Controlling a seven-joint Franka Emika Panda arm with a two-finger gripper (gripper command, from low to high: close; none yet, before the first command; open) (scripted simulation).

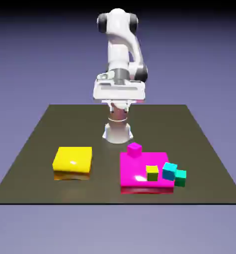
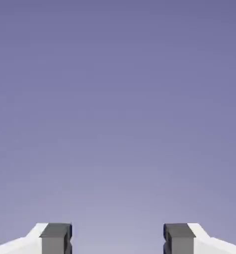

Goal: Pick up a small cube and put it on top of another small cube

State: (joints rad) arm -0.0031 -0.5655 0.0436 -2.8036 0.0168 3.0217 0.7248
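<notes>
The small green cube (image 1: 180,177) sits at the exterior view's right, just off the right edge of a flat magenta slab (image 1: 137,179) and close against a cyan cube (image 1: 169,170). The small magenta cube (image 1: 134,149) stands at the slab's far edge. My gripper (image 1: 118,100) hangs high above the table's far side, well away from both cubes. In the hand view the gripper (image 2: 118,240) is open, and between its two grey fingertips (image 2: 55,238) only the plain backdrop shows.
A yellow-olive cube (image 1: 152,172) rests on the magenta slab near its right side. A flat yellow slab (image 1: 73,161) lies at the exterior view's left. The dark table (image 1: 35,144) ends just in front of the slabs.
</notes>
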